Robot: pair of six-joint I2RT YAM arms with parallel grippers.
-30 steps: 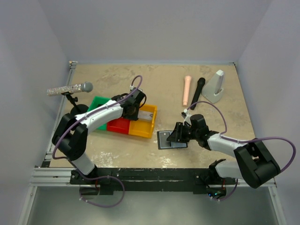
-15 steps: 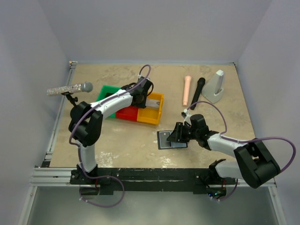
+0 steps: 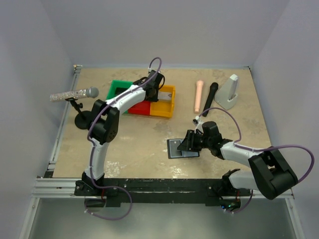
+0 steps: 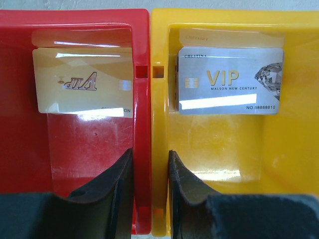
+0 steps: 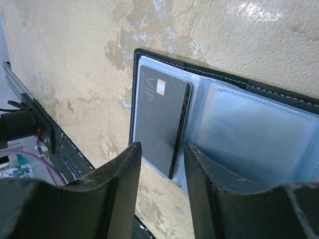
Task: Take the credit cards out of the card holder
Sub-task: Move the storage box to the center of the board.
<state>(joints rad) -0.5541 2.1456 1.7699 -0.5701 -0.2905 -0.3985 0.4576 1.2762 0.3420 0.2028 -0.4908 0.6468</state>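
The left arm had swung out and away over the last second, and the joined bins (image 3: pixel 144 102) went with it, up towards the far side of the worktop (image 3: pixel 139 149). The right arm had not budged.

The card holder (image 3: pixel 174 148) lay open and flat on the worktop near the front edge, right of centre, pale inner faces up. One dark card (image 5: pixel 159 119) sat in its left pocket. The right gripper (image 5: pixel 162 147) hung just over that side, jaws partly open with the card's near end showing in the gap. It had nothing in its grasp, and I couldn't tell whether the fingers touched the wallet.

The other two cards were out. The silver card (image 4: pixel 230 82) lay at the far end of the yellow bin (image 4: pixel 289 149), printed face up. The tan card (image 4: pixel 82 82) lay at the far end of the red bin (image 4: pixel 75 159), its lettering upside down to the wrist camera. The left gripper (image 4: pixel 149 155) straddled the two walls where those bins meet, one finger in each bin, closed against the walls between them.

The green bin (image 3: pixel 117 89) sat on the left end of the row. Left of it stood a glittery microphone (image 3: pixel 75 94) on its stand. Over on the far right lay a pink stick (image 3: pixel 199 96) and a black stick (image 3: pixel 210 94) side by side, with a grey wedge (image 3: pixel 230 92) beside them.
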